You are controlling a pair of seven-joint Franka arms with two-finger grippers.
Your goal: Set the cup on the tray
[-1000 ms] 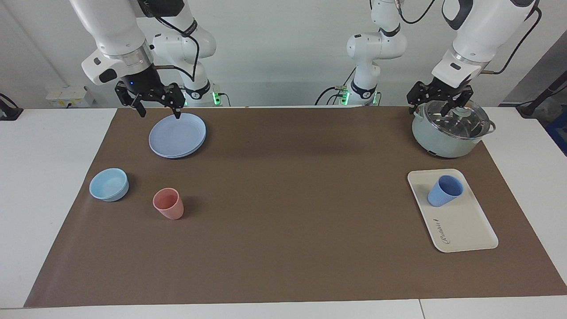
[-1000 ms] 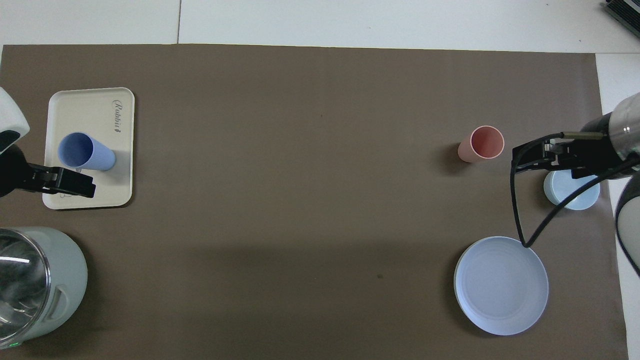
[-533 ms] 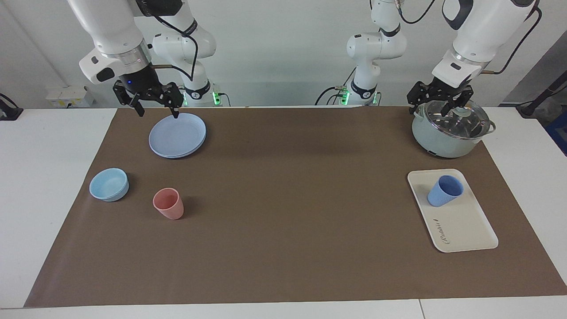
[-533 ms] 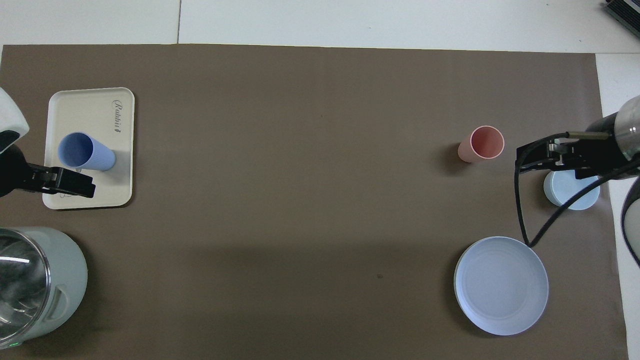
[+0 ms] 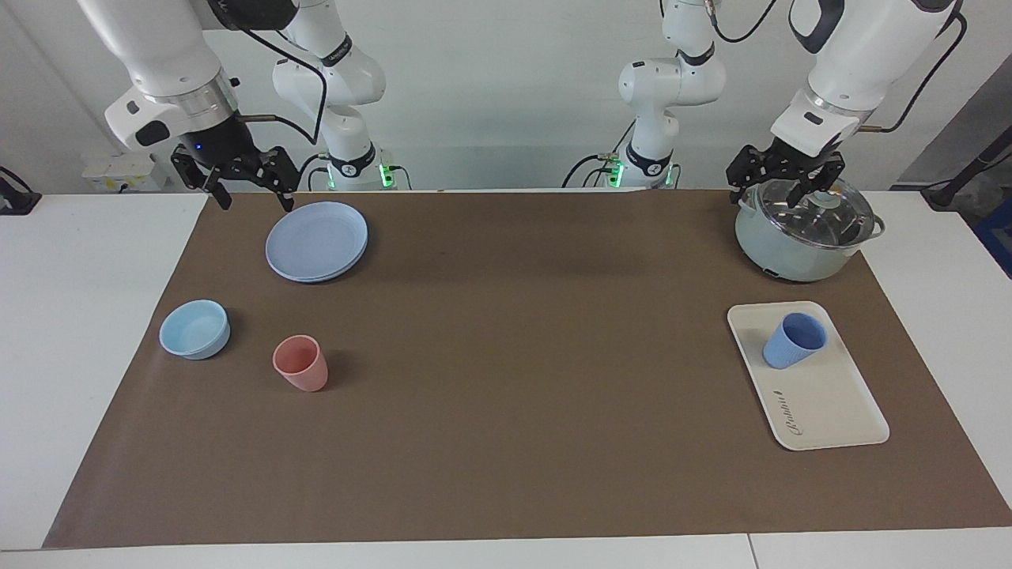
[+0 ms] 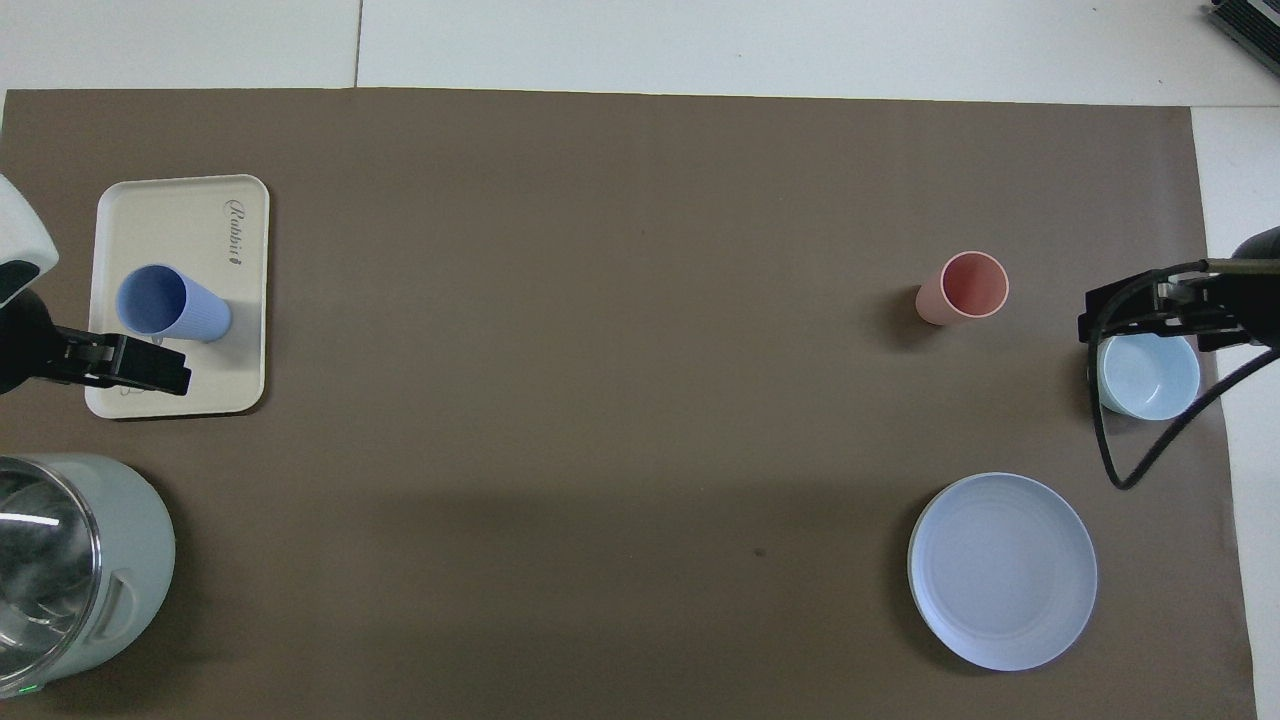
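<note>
The periwinkle-blue cup [image 5: 794,340] stands upright on the cream tray [image 5: 826,407], on the half nearer to the robots. In the overhead view the cup [image 6: 170,305] sits between the tray's lettered part [image 6: 180,215] and its nearer edge. My left gripper [image 5: 779,196] hangs open and empty in the air over the pot and the tray's nearer end [image 6: 135,365], apart from the cup. My right gripper [image 5: 254,197] is open and empty, raised over the mat, toward the right arm's end [image 6: 1130,310].
A pale green pot [image 5: 798,237] with a glass lid stands nearer to the robots than the tray. A round blue plate [image 5: 316,241], a light-blue bowl [image 5: 194,329] and a pink tumbler [image 5: 300,363] lie at the right arm's end of the brown mat.
My right gripper has moved off the blue plate toward the right arm's end of the table. The left arm, cup and tray have not moved.
</note>
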